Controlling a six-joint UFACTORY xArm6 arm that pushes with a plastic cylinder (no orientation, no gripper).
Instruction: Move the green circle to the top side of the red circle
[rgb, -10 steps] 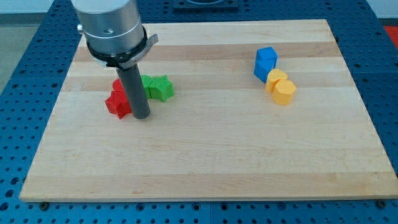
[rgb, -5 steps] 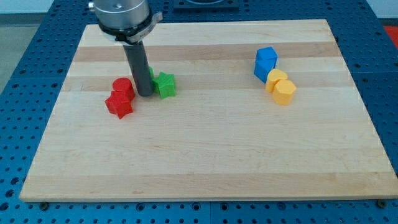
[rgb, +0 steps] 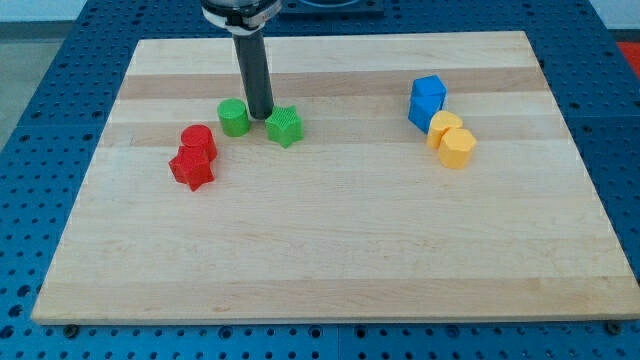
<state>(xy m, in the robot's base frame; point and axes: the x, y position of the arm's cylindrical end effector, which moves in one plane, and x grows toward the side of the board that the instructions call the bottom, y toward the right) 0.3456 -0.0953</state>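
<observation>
The green circle (rgb: 233, 117) sits on the wooden board, up and to the right of the red circle (rgb: 198, 140). A small gap separates them. My tip (rgb: 260, 117) stands between the green circle on its left and a green star (rgb: 285, 127) on its right, close to both. A red star (rgb: 191, 168) lies just below the red circle, touching it.
Two blue blocks (rgb: 427, 99) and two yellow blocks (rgb: 451, 139) cluster at the view's right. The board's top edge (rgb: 400, 36) is near the rod. Blue perforated table surrounds the board.
My tip moved up and to the right, from beside the red blocks to between the green blocks. The green circle and the green star have been pushed apart; the star slid right.
</observation>
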